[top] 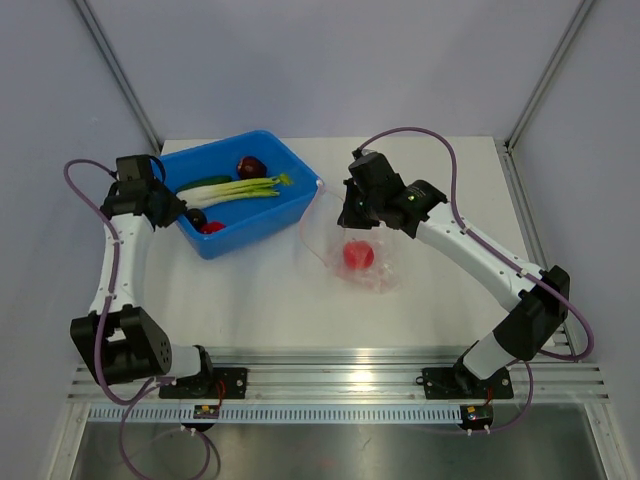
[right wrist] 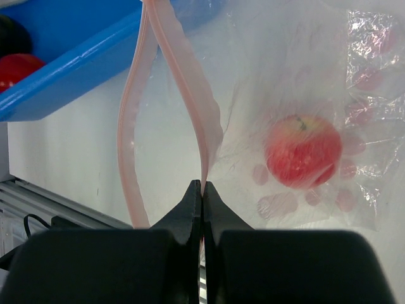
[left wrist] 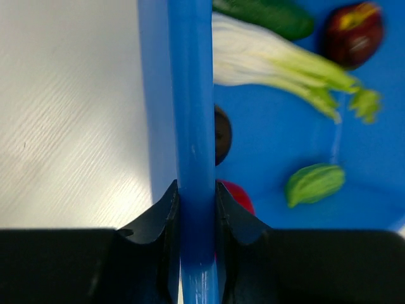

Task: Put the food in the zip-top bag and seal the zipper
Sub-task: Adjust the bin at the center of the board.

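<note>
The clear zip-top bag (top: 378,272) lies at mid-table with a red apple (top: 358,256) inside it (right wrist: 302,150). My right gripper (right wrist: 202,187) is shut on one side of the pink zipper (right wrist: 183,82). The other strip bows away from it, so the mouth gapes toward the bin. My left gripper (left wrist: 197,196) is shut on the blue bin's wall (left wrist: 193,95), one finger on each side. In the bin lie a pale stalk (left wrist: 278,63), a dark green cucumber (left wrist: 272,14), a maroon fruit (left wrist: 352,33), a small green piece (left wrist: 314,183), a dark round fruit (left wrist: 221,134) and a red one (left wrist: 238,194).
The blue bin (top: 262,222) stands at the back left, its right corner close to the bag's mouth. Aluminium rails (top: 340,375) run along the near edge by the arm bases. Frame posts (top: 545,80) rise at the table's back corners.
</note>
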You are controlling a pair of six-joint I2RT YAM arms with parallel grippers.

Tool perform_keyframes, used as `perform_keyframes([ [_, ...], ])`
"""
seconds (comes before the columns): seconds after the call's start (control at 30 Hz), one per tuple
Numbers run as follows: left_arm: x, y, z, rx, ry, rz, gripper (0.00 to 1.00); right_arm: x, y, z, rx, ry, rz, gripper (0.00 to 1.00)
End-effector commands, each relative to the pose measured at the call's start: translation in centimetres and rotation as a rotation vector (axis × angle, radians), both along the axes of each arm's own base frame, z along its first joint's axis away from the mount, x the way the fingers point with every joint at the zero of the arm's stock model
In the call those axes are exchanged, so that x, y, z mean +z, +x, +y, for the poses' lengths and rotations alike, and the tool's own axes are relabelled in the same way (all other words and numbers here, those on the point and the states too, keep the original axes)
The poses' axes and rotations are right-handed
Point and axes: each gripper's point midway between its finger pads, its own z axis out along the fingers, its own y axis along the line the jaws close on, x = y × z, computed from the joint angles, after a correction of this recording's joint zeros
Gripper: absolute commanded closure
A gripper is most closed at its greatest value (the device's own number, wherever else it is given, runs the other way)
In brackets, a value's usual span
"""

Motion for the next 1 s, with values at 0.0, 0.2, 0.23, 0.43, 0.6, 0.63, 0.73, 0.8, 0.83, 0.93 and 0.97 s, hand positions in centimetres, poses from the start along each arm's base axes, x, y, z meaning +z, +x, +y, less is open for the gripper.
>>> perform_keyframes([
  [0.0, 7.9, 2.4, -2.1, -0.141, -0.002, -0.222, 1.00, 0.9, 0.3, 0.6, 0.011, 0.040, -0.021, 0.99],
  [0.2, 11.3, 4.6, -5.4, -0.294, -0.020, -0.274, 1.00, 1.0, 0.2, 0.5, 0.008, 0.045, -0.022, 1.00],
  [0.23, 10.7, 4.9, -5.3, -0.294, -0.025, -0.258, 1.00, 1.0, 0.2, 0.5, 0.009, 0.044, -0.022, 1.00],
  [0.43, 11.6, 6.0, -7.1, -0.346, -0.041, -0.262, 1.00, 0.8, 0.2, 0.6, 0.006, 0.044, -0.014, 1.00],
  [0.6, 10.3, 5.7, -6.1, -0.311, 0.001, -0.221, 1.00, 0.7, 0.2, 0.4, 0.003, 0.041, -0.015, 1.00],
  [0.63, 9.3, 5.4, -6.0, -0.310, 0.004, -0.197, 1.00, 0.8, 0.2, 0.4, 0.004, 0.040, -0.016, 1.00],
  [0.73, 6.8, 4.9, -5.0, -0.274, 0.039, -0.138, 1.00, 0.8, 0.2, 0.4, 0.002, 0.038, -0.018, 1.00],
  [0.8, 5.3, 4.9, -3.9, -0.238, 0.076, -0.110, 1.00, 0.7, 0.3, 0.4, -0.001, 0.039, -0.017, 1.00],
  [0.83, 4.1, 4.6, -3.6, -0.228, 0.078, -0.080, 1.00, 0.8, 0.2, 0.4, 0.000, 0.039, -0.019, 1.00],
  [0.93, 1.5, 5.1, -1.9, -0.181, 0.109, -0.029, 1.00, 0.8, 0.2, 0.1, -0.009, 0.032, -0.024, 1.00],
  [0.97, 0.7, 5.2, -0.9, -0.159, 0.122, -0.012, 1.00, 0.9, 0.2, 0.0, -0.010, 0.032, -0.025, 1.00],
])
